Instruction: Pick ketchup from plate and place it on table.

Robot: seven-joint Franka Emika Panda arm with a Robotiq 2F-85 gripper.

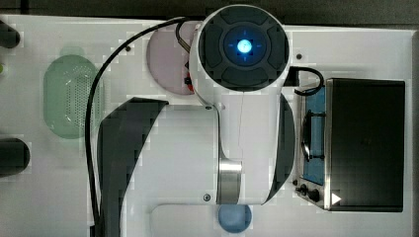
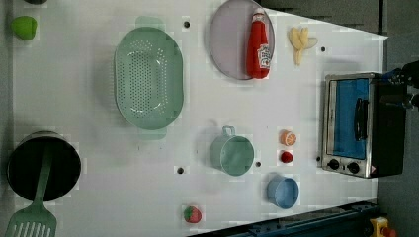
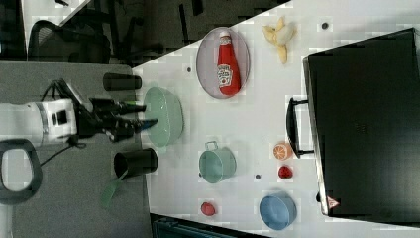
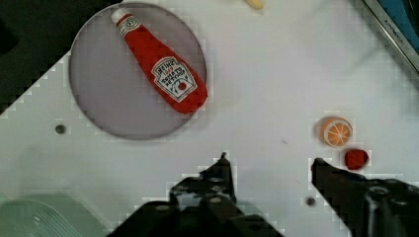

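The ketchup, a red bottle with a white cap, lies on its side on the pale pink plate, toward the edge of the plate nearest the banana. The wrist view shows the ketchup slanted across the plate, its base reaching the plate's rim. My gripper is open, with bare white table between its dark fingertips. It hangs well apart from the bottle. In the right view the gripper is held off the table, away from the ketchup. My arm covers part of the plate in the top view.
A green colander sits beside the plate. Near the middle are a green cup, an orange slice and a small red ball. A toaster oven, a blue bowl, a banana, a strawberry and a black pot stand around.
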